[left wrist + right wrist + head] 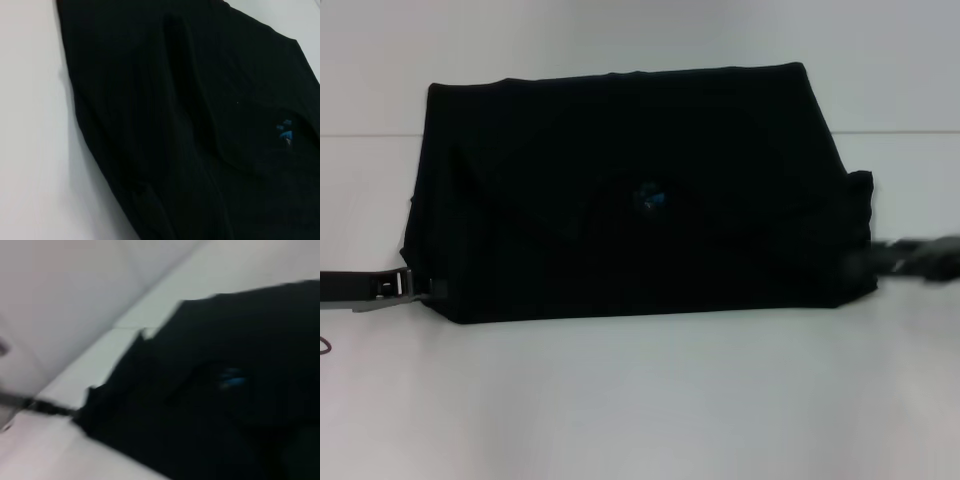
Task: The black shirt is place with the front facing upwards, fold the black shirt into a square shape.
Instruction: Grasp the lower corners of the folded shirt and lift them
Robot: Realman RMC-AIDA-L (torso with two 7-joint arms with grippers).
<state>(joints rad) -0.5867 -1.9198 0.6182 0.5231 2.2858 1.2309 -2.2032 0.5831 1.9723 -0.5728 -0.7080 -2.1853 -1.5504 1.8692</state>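
- No lettering is showing on the black shirt (630, 190) in the head view; its folded surface is lying plain black.
- A small blue neck label (650, 197) is sitting near the middle of the fold, but nothing on it is reading as words or numbers.
- The left wrist view is catching the same label (285, 129) as blue marks, too small to read.
- The right wrist view is giving only a blue smear (231, 379).

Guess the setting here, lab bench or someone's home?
Likely a lab or test bench: a bare white table against a plain white wall, holding only the folded black shirt, with the left gripper and right gripper at its near corners.
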